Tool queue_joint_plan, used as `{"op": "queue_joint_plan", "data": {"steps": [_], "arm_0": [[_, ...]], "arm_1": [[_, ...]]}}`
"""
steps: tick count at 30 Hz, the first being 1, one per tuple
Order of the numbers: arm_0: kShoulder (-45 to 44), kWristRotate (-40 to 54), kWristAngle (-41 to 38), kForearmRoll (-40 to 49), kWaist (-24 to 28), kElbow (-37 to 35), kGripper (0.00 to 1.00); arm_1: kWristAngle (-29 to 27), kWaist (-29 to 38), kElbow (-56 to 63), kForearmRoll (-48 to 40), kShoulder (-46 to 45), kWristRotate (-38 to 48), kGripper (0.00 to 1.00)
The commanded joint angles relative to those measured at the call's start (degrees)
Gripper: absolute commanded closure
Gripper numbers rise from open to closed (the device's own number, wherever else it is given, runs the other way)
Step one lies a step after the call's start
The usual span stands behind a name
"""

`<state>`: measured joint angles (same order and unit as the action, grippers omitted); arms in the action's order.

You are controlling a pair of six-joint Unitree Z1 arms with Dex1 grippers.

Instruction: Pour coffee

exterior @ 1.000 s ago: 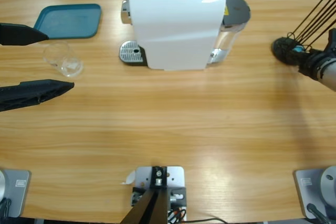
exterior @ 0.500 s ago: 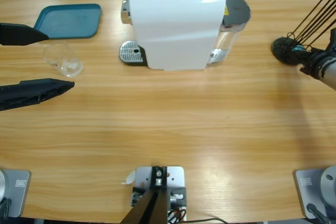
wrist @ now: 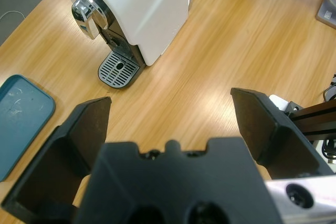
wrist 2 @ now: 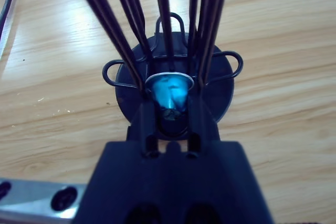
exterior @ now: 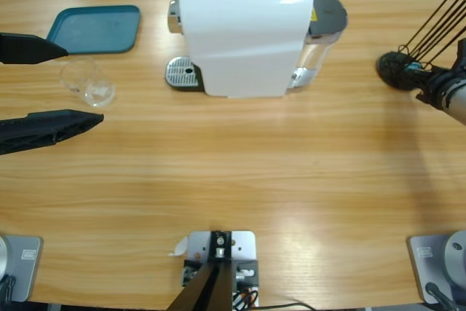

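Glass (exterior: pixel 87 82) (empty, upright) on table; left hand (exterior: pixel 73 84) spread; right hand (wrist 2: pixel 167 109) grips blue capsule (wrist 2: pixel 169 92).

No readable text, brand, number or sign in any view. The white coffee machine (exterior: pixel 244 34) carries a small yellow sticker (exterior: pixel 314 14) on its right side near the water tank, print too small to read. The teal tray (exterior: pixel 95 29) and the wooden table (exterior: pixel 240 180) carry no markings.
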<state>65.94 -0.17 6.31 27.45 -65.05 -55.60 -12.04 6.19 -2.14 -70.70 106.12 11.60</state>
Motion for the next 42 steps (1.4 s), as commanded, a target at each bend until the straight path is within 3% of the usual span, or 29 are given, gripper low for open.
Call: {"op": "queue_joint_plan", "data": {"steps": [1, 9, 13, 16, 18, 29, 42], "arm_0": [[0.86, -0.58, 1.17, -0.64, -0.52, 2.02, 0.009], [-0.32, -0.88, 1.17, -0.64, -0.52, 2.61, 0.009], [-0.55, -0.99, 1.08, -0.64, -0.52, 2.86, 0.009], [-0.28, -1.18, 1.04, -0.64, -0.53, 2.88, 0.009], [-0.07, -1.25, 1.08, -1.15, -0.73, 3.21, 0.009], [0.16, -2.34, 1.32, -2.47, -2.05, 4.13, 0.009], [-0.72, -2.73, 3.54, -3.01, -2.54, 3.81, 0.009]], "arm_1": [[0.31, -0.39, 0.73, -0.65, -0.16, -3.09, 1.000], [0.38, -0.30, 0.52, 1.58, -7.76, -5.48, 1.000], [0.26, -0.30, -1.22, 14.52, -18.39, -6.57, 1.000], [-0.16, -0.30, -7.95, 31.04, -29.64, -6.94, 1.000], [-0.36, -0.30, -11.61, 37.62, -34.10, -6.96, 1.000], [-1.41, 1.31, -18.99, 49.69, -42.38, -7.38, 1.000], [-4.68, 7.19, -33.83, 65.39, -50.42, -14.13, 1.000]]}}
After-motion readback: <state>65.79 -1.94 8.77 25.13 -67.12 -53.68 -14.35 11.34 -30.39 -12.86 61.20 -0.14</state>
